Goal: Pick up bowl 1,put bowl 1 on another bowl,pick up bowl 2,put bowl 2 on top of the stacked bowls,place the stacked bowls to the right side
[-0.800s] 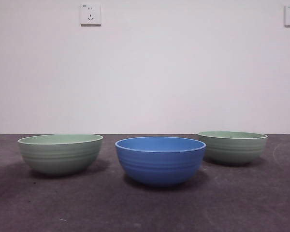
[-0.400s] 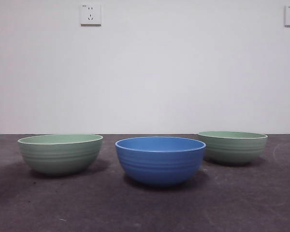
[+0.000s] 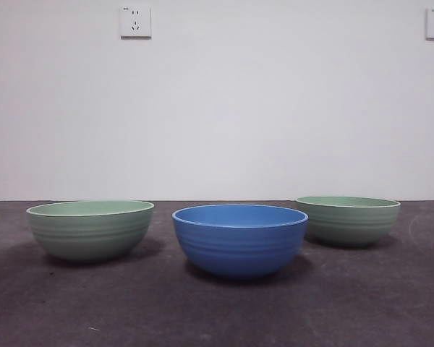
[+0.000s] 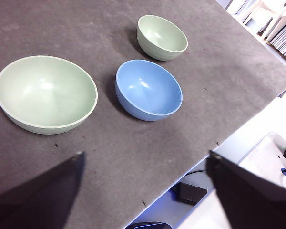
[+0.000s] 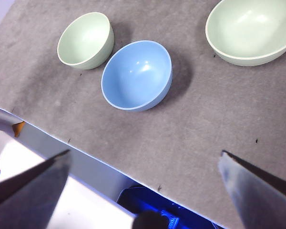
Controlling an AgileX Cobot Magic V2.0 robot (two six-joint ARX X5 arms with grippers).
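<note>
Blue ribbed bowl (image 3: 240, 239): table centre, between two pale green ribbed bowls, left (image 3: 90, 228) and right (image 3: 348, 220), all apart.
Left gripper (image 4: 145, 164): jaws spread, empty, high above table.
Right gripper (image 5: 145, 162): same.

The front view is evenly and softly lit from above, and the plain white wall (image 3: 224, 108) is rendered without glare. Soft shadows are cast on the dark grey matte tabletop (image 3: 217, 311) beneath the round blue ribbed bowl (image 3: 240, 240) and the two pale green bowls (image 3: 90, 229) (image 3: 348, 220). In both wrist views, small bright highlights are seen inside the bowls, and shadows are thrown toward about 10 o'clock in the left wrist view. The black jaws are blurred, being out of focus. The area beyond the table edge at about 4 o'clock in the left wrist view is overexposed.
</note>
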